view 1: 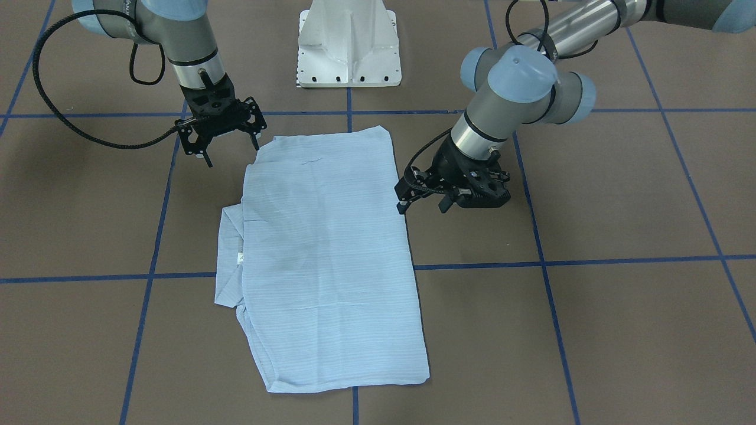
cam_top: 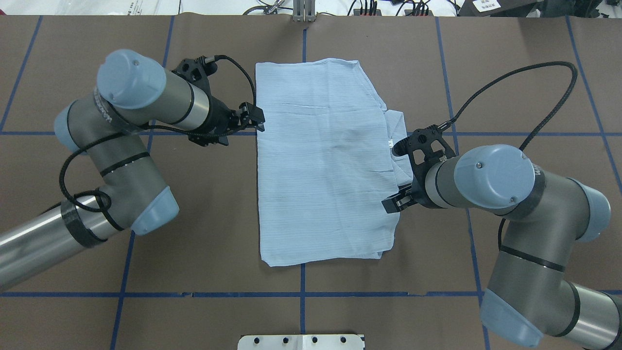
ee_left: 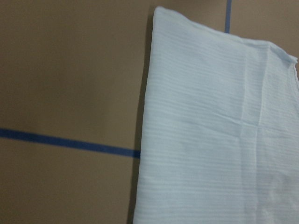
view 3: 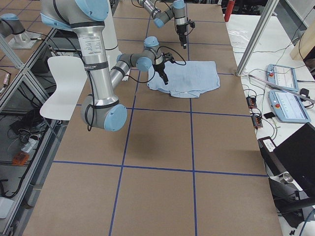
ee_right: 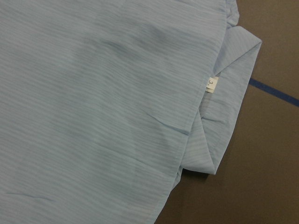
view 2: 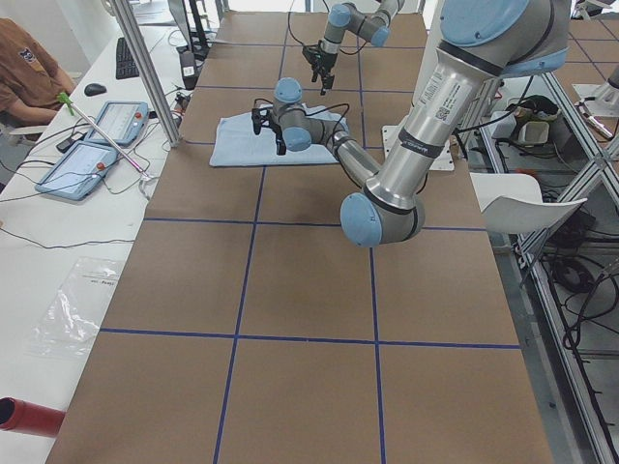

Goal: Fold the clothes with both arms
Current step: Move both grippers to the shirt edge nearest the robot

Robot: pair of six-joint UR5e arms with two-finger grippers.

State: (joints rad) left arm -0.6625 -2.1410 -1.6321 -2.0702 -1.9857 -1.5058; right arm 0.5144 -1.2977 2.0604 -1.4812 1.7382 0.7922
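Observation:
The pale-blue striped shirt [view 1: 331,254] [cam_top: 325,160] lies flat on the brown table, folded into a tall rectangle. Its collar [ee_right: 219,121] and small white neck tag [ee_right: 211,84] stick out on the robot's right side. My left gripper [view 1: 422,206] [cam_top: 257,119] hovers open at the shirt's left edge, holding nothing. Beside the shirt's right edge, close to the corner nearest the robot's base, my right gripper [view 1: 232,153] [cam_top: 391,204] stands open and empty too. Both wrist views show only cloth [ee_left: 219,130] and table, no fingers.
The white pedestal base [view 1: 348,44] stands at the robot's side of the table. Blue tape lines [cam_top: 303,279] grid the brown surface. A side table with tablets [view 2: 92,145] and a seated person [view 2: 24,77] lies beyond the far edge.

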